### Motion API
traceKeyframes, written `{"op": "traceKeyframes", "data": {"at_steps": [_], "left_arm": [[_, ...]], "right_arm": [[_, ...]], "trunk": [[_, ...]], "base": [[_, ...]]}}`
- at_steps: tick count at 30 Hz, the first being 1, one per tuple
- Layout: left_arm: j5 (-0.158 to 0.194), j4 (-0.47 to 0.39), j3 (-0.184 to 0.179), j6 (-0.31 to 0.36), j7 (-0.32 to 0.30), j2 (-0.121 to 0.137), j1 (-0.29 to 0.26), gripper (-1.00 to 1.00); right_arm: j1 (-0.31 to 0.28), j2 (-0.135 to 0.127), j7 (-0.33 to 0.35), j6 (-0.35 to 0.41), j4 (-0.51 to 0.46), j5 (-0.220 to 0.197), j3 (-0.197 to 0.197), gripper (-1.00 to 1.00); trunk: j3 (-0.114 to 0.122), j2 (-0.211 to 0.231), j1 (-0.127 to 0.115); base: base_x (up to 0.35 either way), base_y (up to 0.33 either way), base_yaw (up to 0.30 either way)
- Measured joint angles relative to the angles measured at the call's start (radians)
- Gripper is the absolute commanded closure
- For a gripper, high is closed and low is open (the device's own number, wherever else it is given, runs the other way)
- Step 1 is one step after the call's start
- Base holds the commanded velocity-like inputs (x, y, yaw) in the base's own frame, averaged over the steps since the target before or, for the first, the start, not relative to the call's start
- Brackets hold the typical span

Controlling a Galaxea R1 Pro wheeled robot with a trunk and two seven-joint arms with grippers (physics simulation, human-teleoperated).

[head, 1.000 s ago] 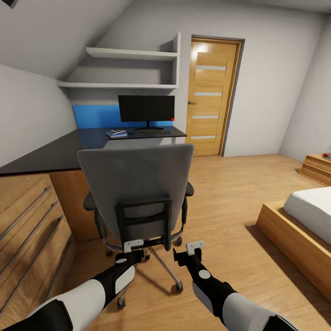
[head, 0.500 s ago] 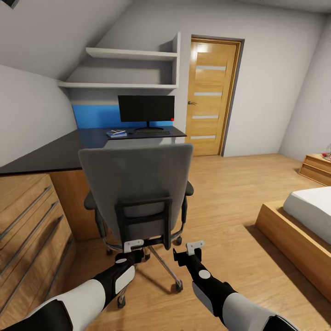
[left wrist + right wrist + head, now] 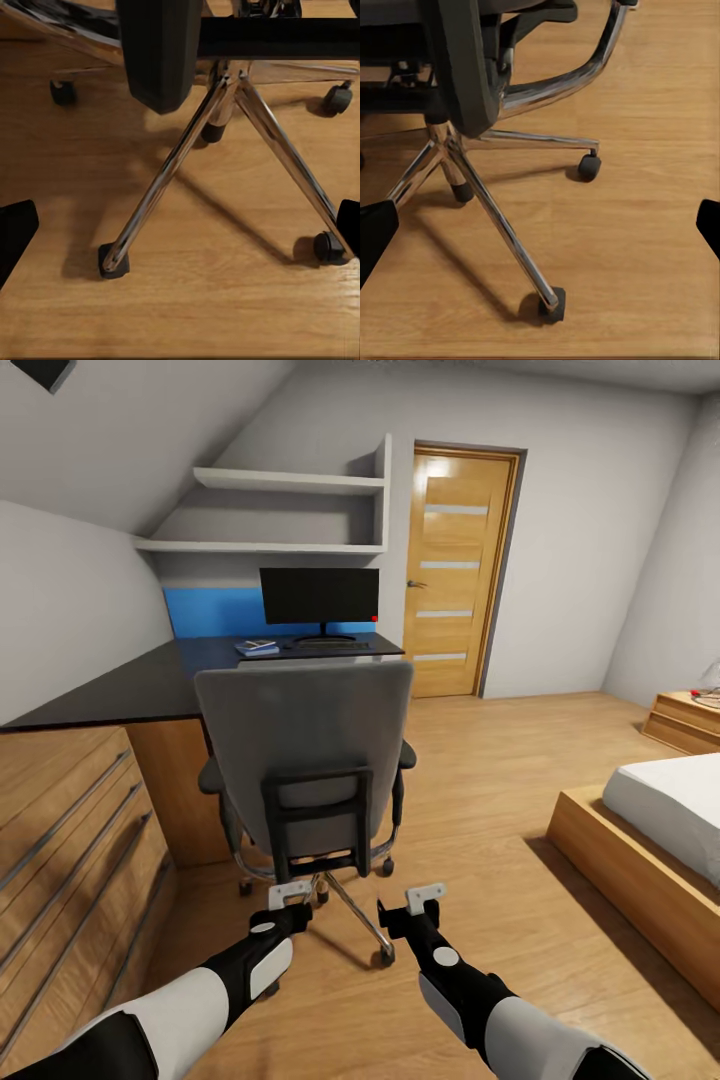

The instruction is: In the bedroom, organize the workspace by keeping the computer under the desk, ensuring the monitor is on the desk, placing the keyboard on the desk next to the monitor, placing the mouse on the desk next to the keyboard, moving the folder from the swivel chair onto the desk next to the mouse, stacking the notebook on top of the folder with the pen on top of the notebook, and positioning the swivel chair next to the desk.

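While both end effectors (image 3: 355, 901) gape — swivel chair (image 3: 305, 760) just ahead.

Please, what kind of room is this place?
Most likely a bedroom with a work corner. A bed on a wooden base stands at one side, a black-topped desk carries a monitor, and a grey swivel chair stands on the wooden floor before the desk.

The grey swivel chair (image 3: 305, 760) stands upright, back to camera, before the black worktop (image 3: 130, 685). On the worktop: monitor (image 3: 320, 596), keyboard (image 3: 325, 645), blue folder (image 3: 257, 649).
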Motion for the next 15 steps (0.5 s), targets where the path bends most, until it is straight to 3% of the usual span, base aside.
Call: {"op": "traceKeyframes", "data": {"at_steps": [4, 10, 14, 15], "left_arm": [[0.003, 0.012, 0.001, -0.001, 0.003, 0.002, 0.000, -1.00], [0.010, 0.124, 0.005, -0.042, 0.005, 0.003, 0.001, -1.00], [0.032, 0.190, 0.013, -0.094, 0.009, 0.024, 0.001, -1.00], [0.056, 0.200, 0.015, -0.101, 0.009, 0.036, 0.001, -1.00]], "right_arm": [[0.000, -0.003, -0.001, 0.003, 0.001, -0.004, -0.005, -1.00], [0.000, -0.008, -0.018, 0.008, 0.004, -0.009, -0.024, -1.00], [0.000, -0.017, -0.083, 0.006, 0.002, -0.015, -0.098, -1.00], [0.000, -0.019, -0.103, 0.005, 0.001, -0.016, -0.131, -1.00]], "trunk": [[0.000, 0.000, 0.000], [0.000, 0.000, 0.000], [0.000, 0.000, 0.000], [0.000, 0.000, 0.000]], "base": [[-0.015, 0.000, 0.000], [-0.002, 0.000, 0.000], [0.000, 0.000, 0.000], [0.000, 0.000, 0.000]]}}
